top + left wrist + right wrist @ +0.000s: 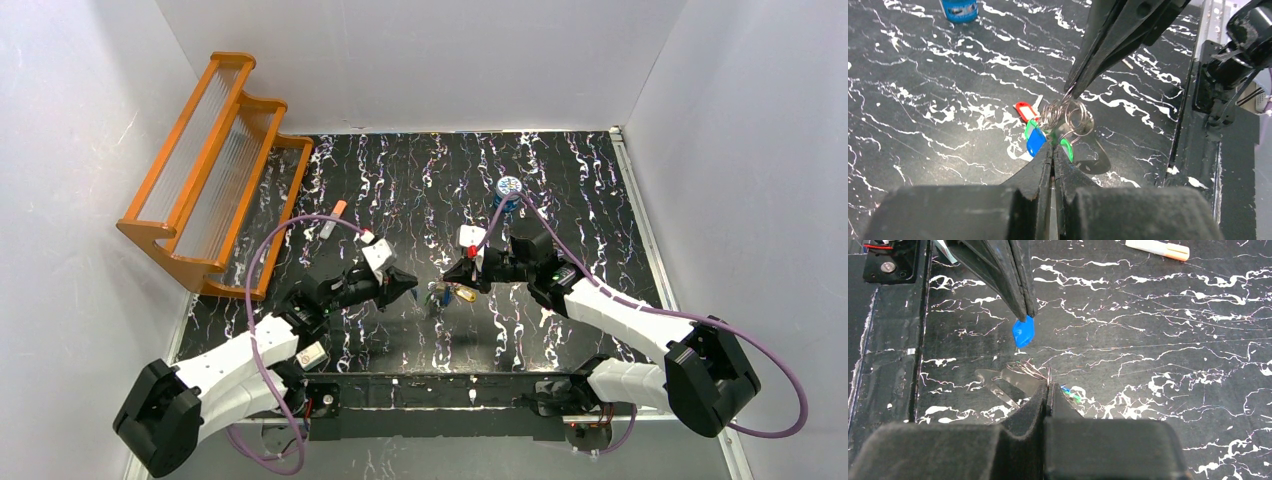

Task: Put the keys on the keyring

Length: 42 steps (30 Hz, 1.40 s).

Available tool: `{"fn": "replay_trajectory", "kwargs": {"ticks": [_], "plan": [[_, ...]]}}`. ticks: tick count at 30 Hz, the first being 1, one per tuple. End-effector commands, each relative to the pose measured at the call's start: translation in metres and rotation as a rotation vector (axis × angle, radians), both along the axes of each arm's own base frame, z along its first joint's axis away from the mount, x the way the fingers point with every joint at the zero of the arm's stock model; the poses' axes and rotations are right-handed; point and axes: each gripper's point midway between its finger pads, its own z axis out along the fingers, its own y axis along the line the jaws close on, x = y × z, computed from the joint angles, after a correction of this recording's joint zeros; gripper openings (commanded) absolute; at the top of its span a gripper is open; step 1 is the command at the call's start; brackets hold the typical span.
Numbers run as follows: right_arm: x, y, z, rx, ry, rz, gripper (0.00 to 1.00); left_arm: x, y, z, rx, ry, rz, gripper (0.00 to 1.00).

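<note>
A bunch of keys (447,293) hangs between my two grippers just above the black marbled table. In the left wrist view I see a red key (1024,111), a blue key (1036,141) and a green key (1066,149) joined by thin silvery wire rings (1069,116). My left gripper (1053,148) is shut on the blue key (1023,332). My right gripper (1048,386) is shut on the wire rings (1034,371); its tip meets them from above in the left wrist view. A cream-white oval keyring shows.
A blue tin (509,188) stands behind the right arm. An orange-tipped white tube (333,218) lies at the back left, near an orange wooden rack (215,170). A black rail (460,390) runs along the near edge.
</note>
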Motion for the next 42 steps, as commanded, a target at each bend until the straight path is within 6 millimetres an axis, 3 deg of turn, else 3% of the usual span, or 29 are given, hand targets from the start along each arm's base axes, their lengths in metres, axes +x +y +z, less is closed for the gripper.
{"fn": "replay_trajectory", "kwargs": {"ticks": [1, 11, 21, 26, 31, 35, 42], "plan": [[0.001, 0.011, 0.027, 0.081, -0.099, 0.054, 0.01, -0.007, -0.003, 0.036, -0.074, -0.096, -0.051, 0.0], [-0.003, 0.019, 0.044, 0.147, -0.15, 0.104, 0.01, -0.008, -0.003, 0.067, -0.129, -0.162, -0.059, 0.0], [-0.008, 0.021, 0.051, 0.177, -0.197, 0.134, 0.01, -0.006, -0.008, 0.074, -0.143, -0.173, -0.073, 0.0], [0.017, 0.018, 0.057, 0.165, -0.229, 0.004, 0.01, 0.0, -0.008, 0.072, -0.131, -0.176, -0.05, 0.0], [0.05, 0.012, 0.073, 0.135, -0.369, -0.121, 0.01, 0.006, -0.001, 0.07, -0.102, -0.205, -0.005, 0.0], [0.073, 0.014, 0.085, 0.091, -0.465, -0.127, 0.01, 0.008, 0.005, 0.067, -0.073, -0.214, 0.026, 0.0], [0.088, 0.029, 0.078, 0.035, -0.548, -0.049, 0.01, 0.008, 0.016, 0.066, -0.043, -0.222, 0.067, 0.0]]}}
